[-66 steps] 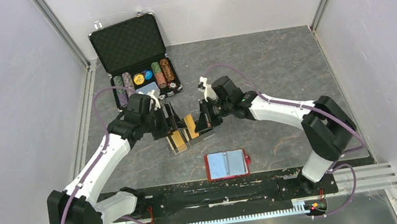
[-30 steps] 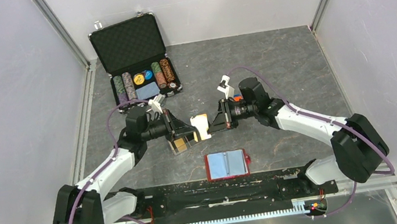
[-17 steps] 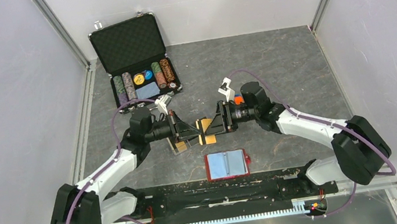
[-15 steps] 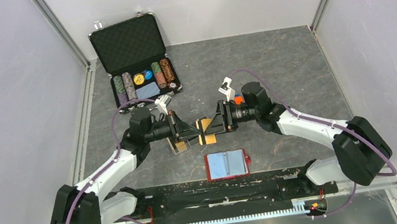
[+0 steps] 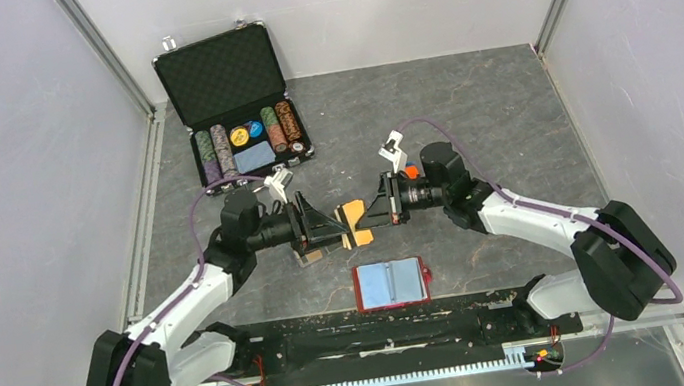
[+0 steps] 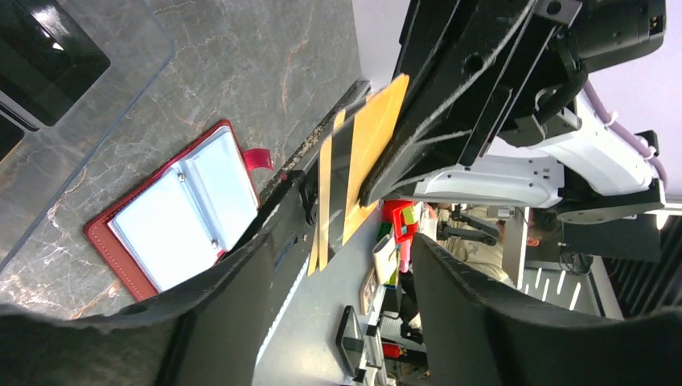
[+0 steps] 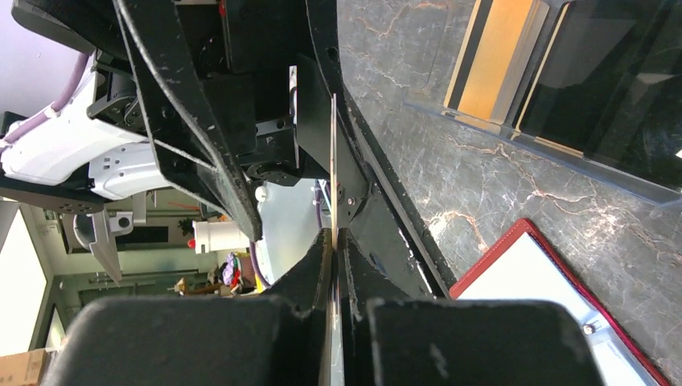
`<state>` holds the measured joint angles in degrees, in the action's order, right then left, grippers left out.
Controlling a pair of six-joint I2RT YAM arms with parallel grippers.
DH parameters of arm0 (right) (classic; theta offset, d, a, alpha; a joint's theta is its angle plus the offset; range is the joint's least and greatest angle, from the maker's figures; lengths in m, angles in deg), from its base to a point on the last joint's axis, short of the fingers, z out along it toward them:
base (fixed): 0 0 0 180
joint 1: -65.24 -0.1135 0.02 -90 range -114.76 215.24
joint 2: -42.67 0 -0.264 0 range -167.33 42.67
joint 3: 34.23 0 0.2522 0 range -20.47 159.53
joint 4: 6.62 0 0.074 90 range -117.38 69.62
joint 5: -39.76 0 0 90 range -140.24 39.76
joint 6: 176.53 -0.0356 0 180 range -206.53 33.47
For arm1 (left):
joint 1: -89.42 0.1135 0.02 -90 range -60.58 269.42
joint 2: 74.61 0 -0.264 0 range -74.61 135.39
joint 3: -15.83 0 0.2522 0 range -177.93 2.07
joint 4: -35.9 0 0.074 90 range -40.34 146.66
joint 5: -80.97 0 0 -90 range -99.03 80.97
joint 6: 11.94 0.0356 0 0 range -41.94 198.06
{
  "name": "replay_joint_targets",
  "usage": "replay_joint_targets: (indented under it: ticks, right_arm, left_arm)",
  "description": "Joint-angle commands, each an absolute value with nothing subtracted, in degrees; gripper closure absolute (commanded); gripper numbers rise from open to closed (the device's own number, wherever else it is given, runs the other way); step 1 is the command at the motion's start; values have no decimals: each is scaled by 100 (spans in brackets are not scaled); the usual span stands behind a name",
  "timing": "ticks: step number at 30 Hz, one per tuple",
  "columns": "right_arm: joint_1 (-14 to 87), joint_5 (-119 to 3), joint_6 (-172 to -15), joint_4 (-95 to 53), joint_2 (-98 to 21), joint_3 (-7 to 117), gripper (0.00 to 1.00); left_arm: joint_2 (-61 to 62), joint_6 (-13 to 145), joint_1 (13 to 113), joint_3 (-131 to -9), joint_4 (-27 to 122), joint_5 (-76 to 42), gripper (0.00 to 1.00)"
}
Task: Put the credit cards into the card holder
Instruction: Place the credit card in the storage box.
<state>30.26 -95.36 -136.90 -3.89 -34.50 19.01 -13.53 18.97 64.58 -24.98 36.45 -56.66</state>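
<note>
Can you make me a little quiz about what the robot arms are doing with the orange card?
1. True or false: the red wallet lies open.
2. Which gripper pinches the credit card? A: the left one. B: the right one.
3. Fill the gap: the poker chips sit in the black ____.

Key:
1. True.
2. B. The right gripper is shut on it.
3. The briefcase.

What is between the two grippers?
An orange credit card, pinched by the right gripper, with the open left gripper facing it. The top view shows it.
</note>
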Motion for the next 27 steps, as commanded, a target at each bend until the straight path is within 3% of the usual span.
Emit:
replay_joint_targets:
  ticks: [1,4,11,15,27]
  right_arm:
    - [3097,-9466,-13680,-43,-3245,1791,100]
    - [3156,-9539,-13827,141,-3210,1701,100]
    - [3236,-9672,-14267,688,-3133,1517,100]
    - [3255,-9785,-14581,1110,-3140,1426,100]
    - [3322,-9866,-14943,1495,-3116,1434,100]
  left_arm:
    - [-1643,1863,6442,-2364,3604,-5733,27]
    - [-1694,1667,6443,-2197,3288,-5748,28]
    - [-1460,933,6445,-1879,1822,-6016,40]
    - [-1396,867,6446,-1833,1609,-5936,61]
    - [-1513,1181,6443,-1846,2045,-5588,73]
